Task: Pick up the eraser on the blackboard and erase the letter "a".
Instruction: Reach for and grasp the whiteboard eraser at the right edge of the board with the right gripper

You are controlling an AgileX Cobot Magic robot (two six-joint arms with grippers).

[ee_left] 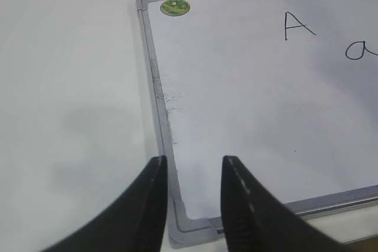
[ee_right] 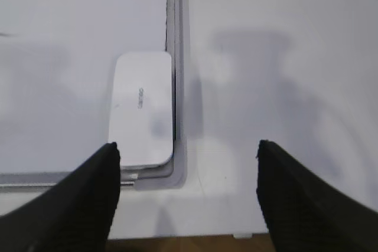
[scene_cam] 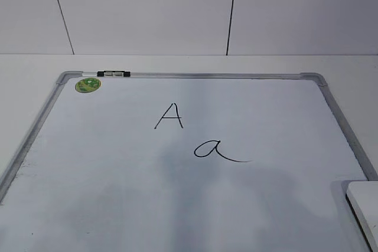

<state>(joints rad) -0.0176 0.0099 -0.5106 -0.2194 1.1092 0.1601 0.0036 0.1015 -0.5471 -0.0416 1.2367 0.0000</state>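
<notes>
The blackboard (scene_cam: 118, 169) is a white board with a silver-grey frame and a round green sticker (scene_cam: 87, 85) at its far left corner. The cursive letter "a" (scene_cam: 215, 150) is written near the middle, below a capital "A" (scene_cam: 169, 115). The white eraser (scene_cam: 365, 208) lies in the board's near right corner; in the right wrist view the eraser (ee_right: 142, 109) lies against the frame. My right gripper (ee_right: 188, 149) is open wide above the corner, just right of the eraser. My left gripper (ee_left: 194, 166) is open over the blackboard's (ee_left: 248, 116) near left corner.
A small black-and-white clip (scene_cam: 113, 74) sits on the far frame edge. The board lies on a white table (scene_cam: 23, 87) with a white panelled wall behind. The table's front edge (ee_right: 195, 237) shows below the right gripper.
</notes>
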